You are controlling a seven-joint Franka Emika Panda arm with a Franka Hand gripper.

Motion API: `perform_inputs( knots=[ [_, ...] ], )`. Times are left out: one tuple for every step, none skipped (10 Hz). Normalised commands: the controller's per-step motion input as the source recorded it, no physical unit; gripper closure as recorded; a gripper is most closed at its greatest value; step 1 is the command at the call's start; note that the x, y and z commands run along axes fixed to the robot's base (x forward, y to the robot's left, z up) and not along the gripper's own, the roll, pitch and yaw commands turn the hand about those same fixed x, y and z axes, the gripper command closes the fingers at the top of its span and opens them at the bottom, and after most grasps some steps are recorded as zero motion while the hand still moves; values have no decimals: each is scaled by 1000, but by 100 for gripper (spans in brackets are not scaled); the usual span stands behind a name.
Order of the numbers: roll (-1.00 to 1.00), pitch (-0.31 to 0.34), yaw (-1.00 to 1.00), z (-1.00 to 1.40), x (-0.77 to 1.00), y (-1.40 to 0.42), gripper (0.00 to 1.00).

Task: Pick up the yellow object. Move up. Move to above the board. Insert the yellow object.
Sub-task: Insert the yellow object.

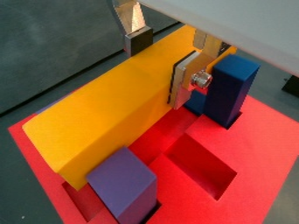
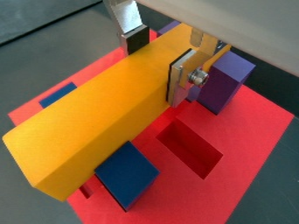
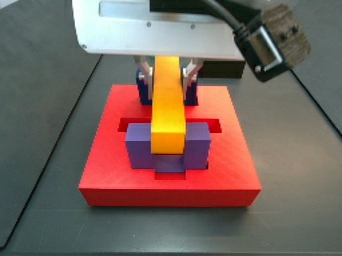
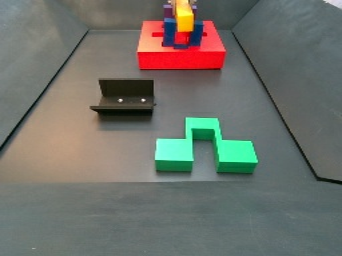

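Clearly the hand (image 1: 162, 54) is closed on the yellow object (image 1: 111, 114), one silver finger (image 1: 184, 79) flat against each long face in both wrist views. One wrist view shows a dark-blue post (image 1: 233, 87) just beside that finger and a purple post (image 1: 121, 181) at the bar's free end; in a wrist view the colours swap, purple post (image 2: 225, 80) near, dark-blue post (image 2: 126, 173) far, with an open slot (image 2: 190, 147) alongside. A side view shows the bar at centre frame between the purple posts over the board (image 3: 107, 170). Only a side view shows the fixture (image 4: 124, 98) mid-left and a green block (image 4: 203, 148) on the dark surface (image 4: 80, 210).
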Motion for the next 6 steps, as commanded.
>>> perform_inputs(
  knots=[
    [120, 0, 0, -149, 0, -206, 100],
    [87, 0, 0, -57, 40, -151, 100],
    [90, 0, 0, -60, 160, -103, 100],
    [107, 0, 0, -114, 289, -49, 100],
    [121, 0, 0, -183, 254, -9, 100],
    [124, 0, 0, -254, 151, 0, 100]
  ],
)
